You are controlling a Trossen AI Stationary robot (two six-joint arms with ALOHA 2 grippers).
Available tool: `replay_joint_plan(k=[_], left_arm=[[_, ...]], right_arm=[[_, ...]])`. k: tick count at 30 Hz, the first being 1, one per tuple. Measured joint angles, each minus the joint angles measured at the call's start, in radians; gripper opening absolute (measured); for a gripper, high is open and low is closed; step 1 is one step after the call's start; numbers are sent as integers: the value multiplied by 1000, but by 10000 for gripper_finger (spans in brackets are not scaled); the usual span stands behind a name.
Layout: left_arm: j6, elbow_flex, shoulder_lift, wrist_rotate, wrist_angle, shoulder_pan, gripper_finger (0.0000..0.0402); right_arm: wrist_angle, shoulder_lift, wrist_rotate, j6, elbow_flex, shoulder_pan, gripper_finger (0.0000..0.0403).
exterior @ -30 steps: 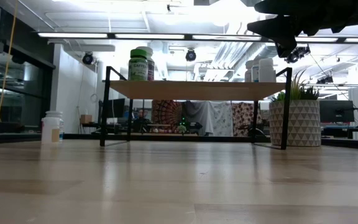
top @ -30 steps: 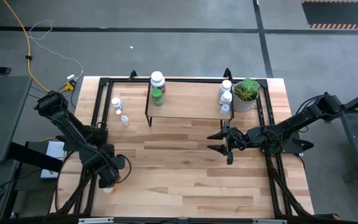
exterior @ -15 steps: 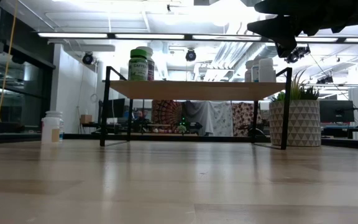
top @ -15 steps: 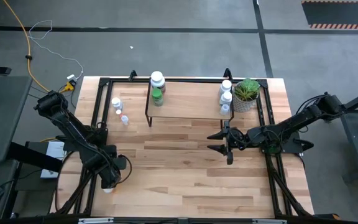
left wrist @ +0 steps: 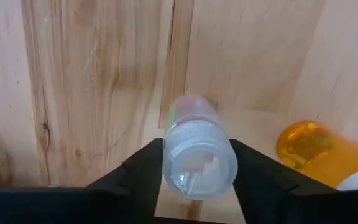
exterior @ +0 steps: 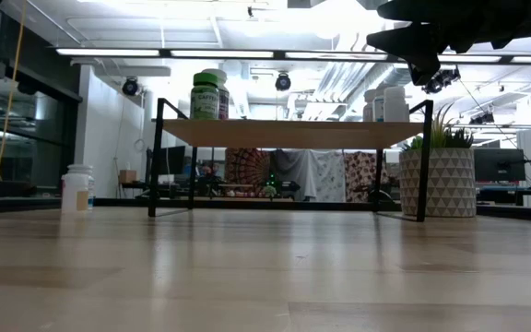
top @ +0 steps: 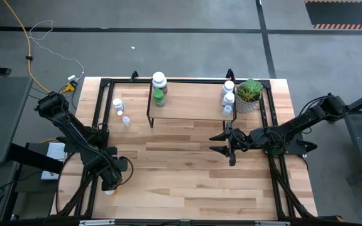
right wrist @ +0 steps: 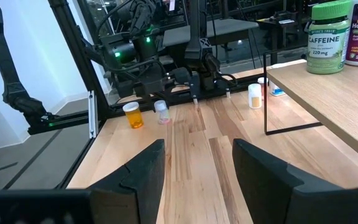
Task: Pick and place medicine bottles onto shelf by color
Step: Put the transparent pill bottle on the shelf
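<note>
My left gripper has closed on a small clear bottle at the table's near left corner, pointing down. Its fingers stand on either side of the bottle, which stands upright on the table with its cap facing the camera. An orange bottle stands right beside it. My right gripper is open and level, in the air in front of the shelf's right end, pointing toward the table's left. The shelf carries a green-capped bottle, a large white-capped one and white bottles at its right end.
Three small white bottles stand on the table left of the shelf. A potted green plant stands at the shelf's right end. Black frame rails run along the table's left, right and far sides. Bare wood lies between the two arms.
</note>
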Motion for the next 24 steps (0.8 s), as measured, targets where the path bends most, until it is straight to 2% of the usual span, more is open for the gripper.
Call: replay_joint_plan(k=[5, 13, 18, 24], left_arm=[[0, 0, -9, 3, 0, 21, 122], [99, 58, -23, 4, -1, 107, 146], [229, 165, -23, 4, -9, 190, 136], [365, 379, -23, -6, -84, 347, 129]], right_arm=[[0, 0, 0, 0, 0, 0, 179], [0, 0, 0, 0, 0, 0, 179], [0, 0, 1, -2, 0, 0, 179], [0, 0, 21, -3, 0, 0, 179]])
